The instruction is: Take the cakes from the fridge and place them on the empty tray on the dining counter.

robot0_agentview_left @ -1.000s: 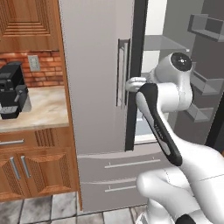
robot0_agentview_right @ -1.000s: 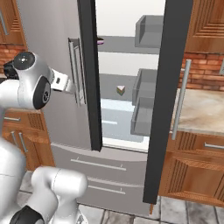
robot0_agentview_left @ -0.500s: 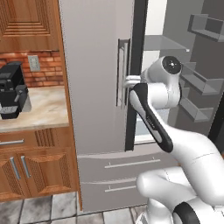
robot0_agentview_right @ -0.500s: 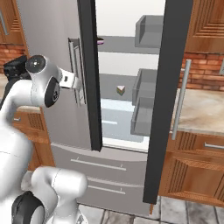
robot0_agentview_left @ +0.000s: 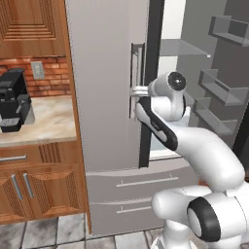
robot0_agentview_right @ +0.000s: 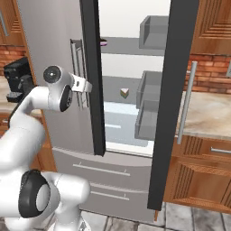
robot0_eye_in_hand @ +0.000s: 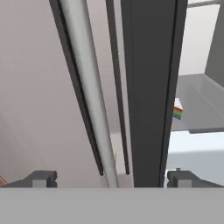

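The fridge [robot0_agentview_right: 67,54] stands with its right door swung wide and its left door shut, the vertical bar handle [robot0_eye_in_hand: 89,100] of that left door running from 12 to 6 o'clock just ahead of the gripper [robot0_eye_in_hand: 111,178]. Of the cakes, the rainbow slice [robot0_eye_in_hand: 177,112] sits on an inner shelf [robot0_eye_in_hand: 197,105], at about 2 o'clock from the gripper past the door's dark edge. The gripper is spread fully, pinching nothing, its fingers [robot0_eye_in_hand: 41,178] straddling the handle.
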Controlling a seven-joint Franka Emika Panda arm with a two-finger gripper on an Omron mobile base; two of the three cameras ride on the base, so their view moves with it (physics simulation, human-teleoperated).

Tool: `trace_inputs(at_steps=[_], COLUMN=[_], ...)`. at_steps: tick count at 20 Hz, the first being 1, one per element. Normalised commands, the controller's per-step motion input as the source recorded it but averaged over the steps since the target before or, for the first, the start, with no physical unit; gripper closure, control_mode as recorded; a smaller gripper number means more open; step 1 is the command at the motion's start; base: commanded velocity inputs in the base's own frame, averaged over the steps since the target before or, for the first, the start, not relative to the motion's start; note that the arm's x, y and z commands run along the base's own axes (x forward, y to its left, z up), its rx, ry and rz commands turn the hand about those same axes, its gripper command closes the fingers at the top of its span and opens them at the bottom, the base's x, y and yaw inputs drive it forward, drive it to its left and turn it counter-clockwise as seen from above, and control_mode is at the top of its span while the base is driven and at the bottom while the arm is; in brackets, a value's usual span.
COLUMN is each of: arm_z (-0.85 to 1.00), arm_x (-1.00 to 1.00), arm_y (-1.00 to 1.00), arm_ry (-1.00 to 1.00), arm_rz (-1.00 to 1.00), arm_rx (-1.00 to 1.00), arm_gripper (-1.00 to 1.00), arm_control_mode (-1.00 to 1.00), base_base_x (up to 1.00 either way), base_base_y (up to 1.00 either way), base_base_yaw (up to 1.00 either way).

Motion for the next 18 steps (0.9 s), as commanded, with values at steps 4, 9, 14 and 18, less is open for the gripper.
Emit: trace_inputs(at_steps=[4,9,14,18], arm_z=[0.0,-0.08,-0.34,-0.41], arm_x=[0.89,0.88,0.85,0.82], arm_y=[0.0,0.04,0.11,0.14], arm_ry=[0.08,0.02,-0.02,-0.06], arm_rz=[0.0,0.0,0.0,0.0], arm_rx=[0.0,0.0,-0.01,-0.01], arm_gripper=[-1.0,-1.0,-1.0,-1.0], arm_control_mode=[-1.0,-1.0,-1.0,-1.0], base_base_x=[0.0,0.0,0.0,0.0], base_base_y=[0.0,0.0,0.0,0.0], base_base_yaw=[0.0,0.0,0.0,0.0])
